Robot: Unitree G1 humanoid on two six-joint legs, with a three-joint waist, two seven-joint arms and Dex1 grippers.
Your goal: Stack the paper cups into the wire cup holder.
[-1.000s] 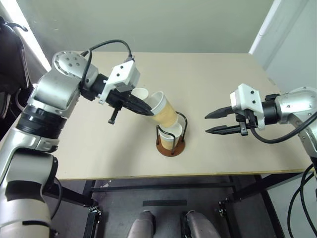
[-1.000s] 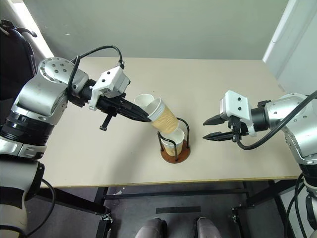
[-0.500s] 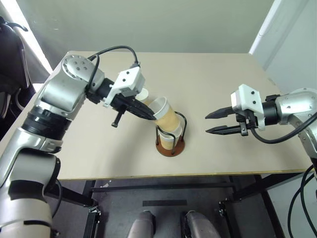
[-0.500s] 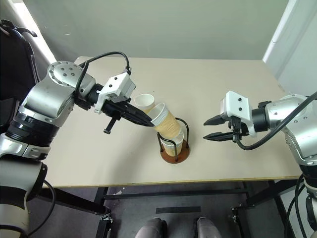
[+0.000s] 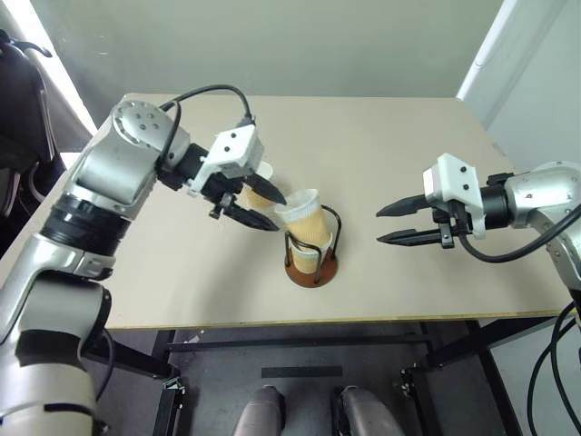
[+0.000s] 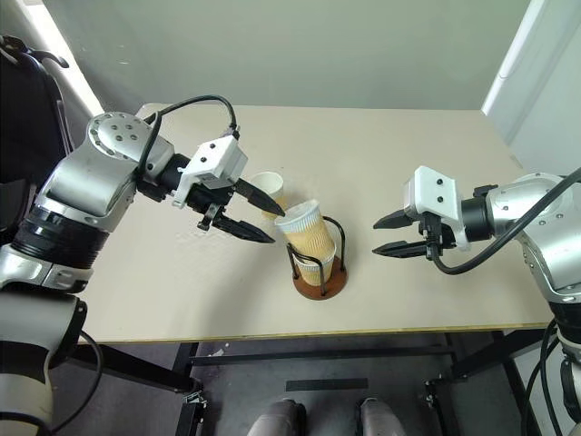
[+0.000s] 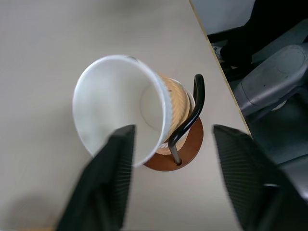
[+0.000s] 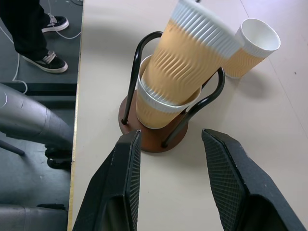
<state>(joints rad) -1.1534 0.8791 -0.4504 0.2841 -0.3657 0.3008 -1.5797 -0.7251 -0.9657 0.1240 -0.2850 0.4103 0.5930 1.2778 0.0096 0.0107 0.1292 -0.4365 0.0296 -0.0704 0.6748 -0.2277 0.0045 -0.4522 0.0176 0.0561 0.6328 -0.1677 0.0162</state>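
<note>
Beige table (image 5: 408, 145) before a pale green-grey wall (image 5: 272, 45)

The round reddish-brown wire cup holder (image 5: 312, 261) stands near the front edge of the beige tabletop (image 5: 390, 154). A tan ribbed paper cup (image 5: 307, 218) leans out of it toward the left tool (image 5: 263, 208), blocking that side. Just behind stands a lone tan paper cup (image 6: 270, 193). Bare tabletop separates the holder from the right tool (image 5: 388, 224), and the far half lies free.

Left gripper (image 5: 263, 209) has let go; tilted cup (image 5: 306, 216) dropped into wire holder (image 5: 313, 259)
</note>
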